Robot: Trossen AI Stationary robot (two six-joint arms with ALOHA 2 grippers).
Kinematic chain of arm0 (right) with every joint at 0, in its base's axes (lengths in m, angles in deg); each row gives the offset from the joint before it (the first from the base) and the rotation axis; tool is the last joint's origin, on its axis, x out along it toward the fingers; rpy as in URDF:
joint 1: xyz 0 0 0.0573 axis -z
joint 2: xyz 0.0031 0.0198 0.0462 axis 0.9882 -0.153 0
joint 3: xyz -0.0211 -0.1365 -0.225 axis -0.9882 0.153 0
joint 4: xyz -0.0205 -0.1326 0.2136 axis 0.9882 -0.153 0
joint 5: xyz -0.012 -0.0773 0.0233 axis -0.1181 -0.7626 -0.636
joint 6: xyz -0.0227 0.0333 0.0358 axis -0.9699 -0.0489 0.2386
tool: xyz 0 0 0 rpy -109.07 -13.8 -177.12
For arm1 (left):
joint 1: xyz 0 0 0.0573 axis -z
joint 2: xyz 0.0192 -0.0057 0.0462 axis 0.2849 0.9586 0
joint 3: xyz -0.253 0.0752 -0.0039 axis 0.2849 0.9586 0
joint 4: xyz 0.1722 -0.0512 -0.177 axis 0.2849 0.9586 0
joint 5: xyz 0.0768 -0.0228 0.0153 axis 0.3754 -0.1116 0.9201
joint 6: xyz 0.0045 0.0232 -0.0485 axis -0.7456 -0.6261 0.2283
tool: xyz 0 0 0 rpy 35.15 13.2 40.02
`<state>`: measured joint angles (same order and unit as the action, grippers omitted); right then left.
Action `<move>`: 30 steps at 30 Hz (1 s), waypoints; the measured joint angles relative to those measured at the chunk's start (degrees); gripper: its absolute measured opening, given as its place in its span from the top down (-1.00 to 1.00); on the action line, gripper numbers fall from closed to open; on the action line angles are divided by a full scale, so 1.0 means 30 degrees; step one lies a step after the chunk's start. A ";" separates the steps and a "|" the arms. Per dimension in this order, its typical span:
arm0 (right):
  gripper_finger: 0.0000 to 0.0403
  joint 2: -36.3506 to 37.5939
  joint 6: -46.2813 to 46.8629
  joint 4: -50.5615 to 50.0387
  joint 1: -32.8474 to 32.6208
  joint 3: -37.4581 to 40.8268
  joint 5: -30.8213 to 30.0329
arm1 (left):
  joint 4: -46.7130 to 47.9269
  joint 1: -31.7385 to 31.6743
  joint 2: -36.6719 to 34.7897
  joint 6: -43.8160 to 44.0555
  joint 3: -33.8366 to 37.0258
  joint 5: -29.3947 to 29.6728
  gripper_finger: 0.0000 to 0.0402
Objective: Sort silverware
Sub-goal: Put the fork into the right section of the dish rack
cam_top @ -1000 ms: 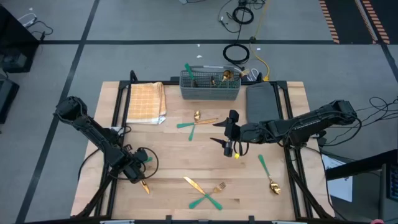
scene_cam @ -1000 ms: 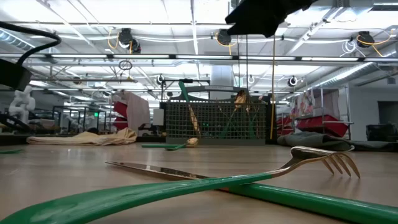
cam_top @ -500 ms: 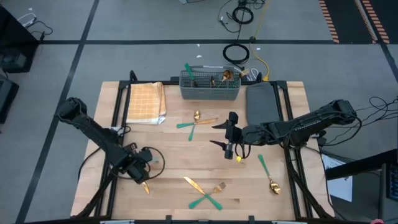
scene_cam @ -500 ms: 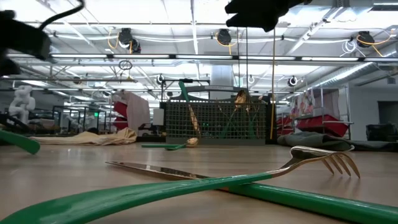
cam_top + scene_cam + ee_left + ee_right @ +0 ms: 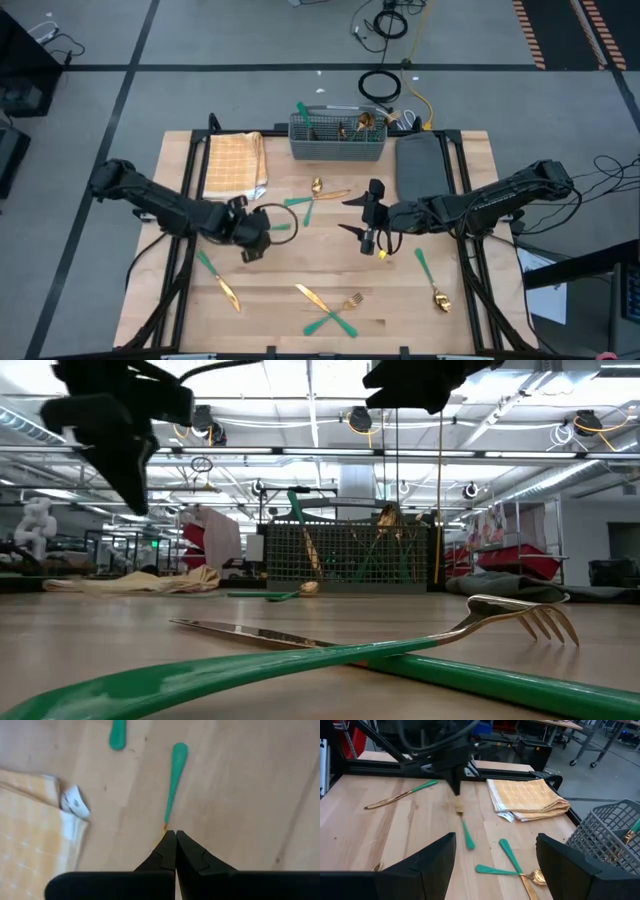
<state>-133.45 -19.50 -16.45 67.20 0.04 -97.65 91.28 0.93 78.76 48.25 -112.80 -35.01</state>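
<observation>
My left gripper [image 5: 260,234] hangs over the table's left-middle, shut on nothing, above a piece of silverware [image 5: 175,775] with a teal-green handle [image 5: 283,228]. The right wrist view shows the piece [image 5: 467,837] below the fingertips. My right gripper [image 5: 358,215] hovers open over the table's middle with nothing between its fingers [image 5: 440,860]. A knife [image 5: 218,280] lies flat near the left front. A fork and a knife [image 5: 335,315] lie crossed at the front. Two more pieces [image 5: 312,200] lie crossed near the middle, and a spoon [image 5: 430,280] lies at the right. My left gripper holds nothing between its two fingertips. The fingers slant down from the table's left. The handle of the piece below them lies flat on the table.
A grey slotted basket [image 5: 337,140] holding several pieces stands at the far edge. A folded tan checked cloth [image 5: 235,165] lies at the far left, a dark pad [image 5: 420,165] at the far right. Bare wood lies between the two grippers.
My left gripper has risen from the near-left part of the table and swung toward the table's middle and far side. The teal-handled piece lies on the wood. The knife that lay beside it stays flat on the table.
</observation>
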 joint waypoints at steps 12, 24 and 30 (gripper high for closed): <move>-0.31 0.0000 0.1629 -0.2604 0.0000 0.0000 0.0165 | -0.3827 -0.3135 0.0688 -0.8015 0.1341 -0.1880 0.50; -0.31 0.0000 0.1681 -0.3288 -0.0015 0.0000 0.0172 | -0.3241 -0.6231 0.3959 -1.1043 0.1553 -0.3324 0.19; -0.31 0.0000 0.2113 -0.3789 -0.0015 0.0000 0.0172 | -0.3737 -0.6995 0.5271 -1.1584 0.1553 -0.5319 0.19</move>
<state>-133.45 -13.16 -27.81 67.16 0.04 -97.13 80.07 -20.06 94.57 13.49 -108.14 -50.97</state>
